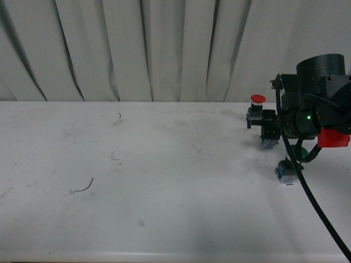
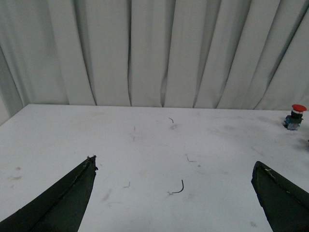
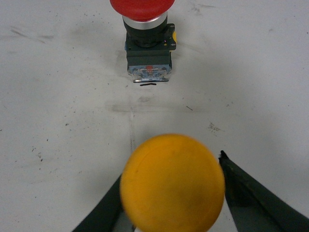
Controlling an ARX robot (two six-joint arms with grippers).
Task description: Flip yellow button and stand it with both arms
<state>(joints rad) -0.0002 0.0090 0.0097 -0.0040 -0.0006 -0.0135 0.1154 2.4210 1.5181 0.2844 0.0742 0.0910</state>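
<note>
Three mushroom-capped push-buttons are sitting on the white table (image 1: 137, 181): one red-capped (image 1: 257, 99), one yellow-capped (image 3: 172, 188), one green-capped (image 1: 299, 152).

Red-capped button (image 1: 257, 111) upright on white table (image 1: 164, 181), green-capped button (image 1: 290, 164) nearby, grey curtain (image 1: 137, 49) behind.

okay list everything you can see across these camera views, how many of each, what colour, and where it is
yellow button: one, yellow-orange cap, between the right gripper's fingers
red button: one, red cap, upright, far right of table
green button: one, mostly hidden, by the right arm
wire scraps: a few, dark, scattered on the table
table: one, white
curtain: white, behind table
left gripper: black, open, above table
right gripper: black, fingers either side of the cap
</note>
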